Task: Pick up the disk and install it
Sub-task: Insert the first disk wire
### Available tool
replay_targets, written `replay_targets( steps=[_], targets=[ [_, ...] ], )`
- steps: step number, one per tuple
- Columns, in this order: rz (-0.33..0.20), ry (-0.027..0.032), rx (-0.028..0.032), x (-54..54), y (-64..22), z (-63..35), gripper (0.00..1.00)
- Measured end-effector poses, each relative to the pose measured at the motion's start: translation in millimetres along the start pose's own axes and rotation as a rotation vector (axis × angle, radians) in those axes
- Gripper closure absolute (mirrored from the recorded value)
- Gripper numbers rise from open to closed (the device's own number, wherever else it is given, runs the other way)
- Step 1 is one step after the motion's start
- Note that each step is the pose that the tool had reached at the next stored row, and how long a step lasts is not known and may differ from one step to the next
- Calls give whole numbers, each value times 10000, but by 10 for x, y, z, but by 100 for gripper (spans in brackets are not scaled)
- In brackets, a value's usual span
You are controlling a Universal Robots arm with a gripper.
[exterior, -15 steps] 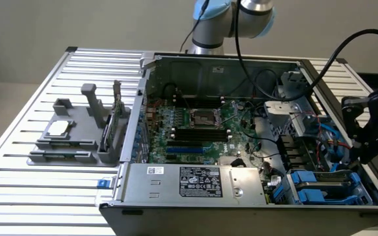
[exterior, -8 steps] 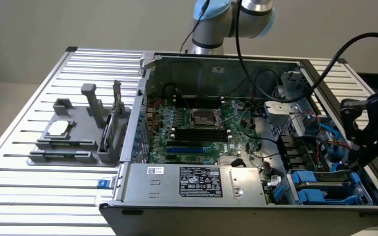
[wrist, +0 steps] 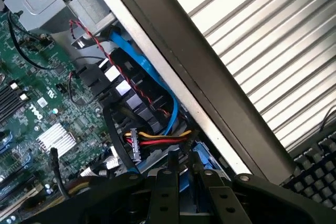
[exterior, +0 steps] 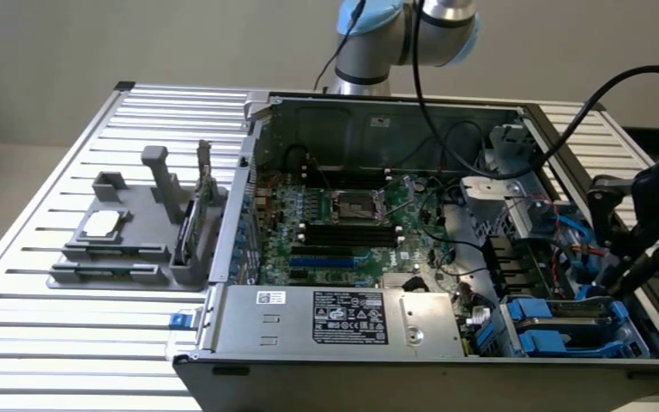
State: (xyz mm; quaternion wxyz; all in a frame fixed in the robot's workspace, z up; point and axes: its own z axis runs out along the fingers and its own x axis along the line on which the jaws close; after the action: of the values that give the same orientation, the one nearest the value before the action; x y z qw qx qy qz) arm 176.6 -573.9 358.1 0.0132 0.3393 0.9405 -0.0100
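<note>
The disk (exterior: 568,319) stands on edge in the drive bay at the near corner of the open computer case, on the exterior view's right. It shows a grey face with a thin blue carrier around it. My black gripper (exterior: 607,290) reaches down just past that bay, its fingertips at the disk's far edge. In the wrist view the two black fingers (wrist: 167,195) stand close together, and the gripper (wrist: 187,192) is shut on the blue carrier edge (wrist: 202,160) of the disk. The rest of the disk is hidden below the fingers.
The case wall (wrist: 210,93) runs close beside the gripper. A blue cable (wrist: 142,72) and red-yellow power wires (wrist: 157,136) lie just past the bay. The grey power supply box (exterior: 341,319) and motherboard (exterior: 341,223) fill the case. A grey fixture (exterior: 123,245) stands on the slatted table (exterior: 32,283).
</note>
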Motion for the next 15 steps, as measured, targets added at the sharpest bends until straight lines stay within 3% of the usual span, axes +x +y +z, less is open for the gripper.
replay_targets(
  steps=[12,13,15],
  targets=[
    [2064,41,85,3,1,87,78],
    [2139,66,100,2,1,90,78],
    [2204,174,112,2,1,93,78]
  ],
)
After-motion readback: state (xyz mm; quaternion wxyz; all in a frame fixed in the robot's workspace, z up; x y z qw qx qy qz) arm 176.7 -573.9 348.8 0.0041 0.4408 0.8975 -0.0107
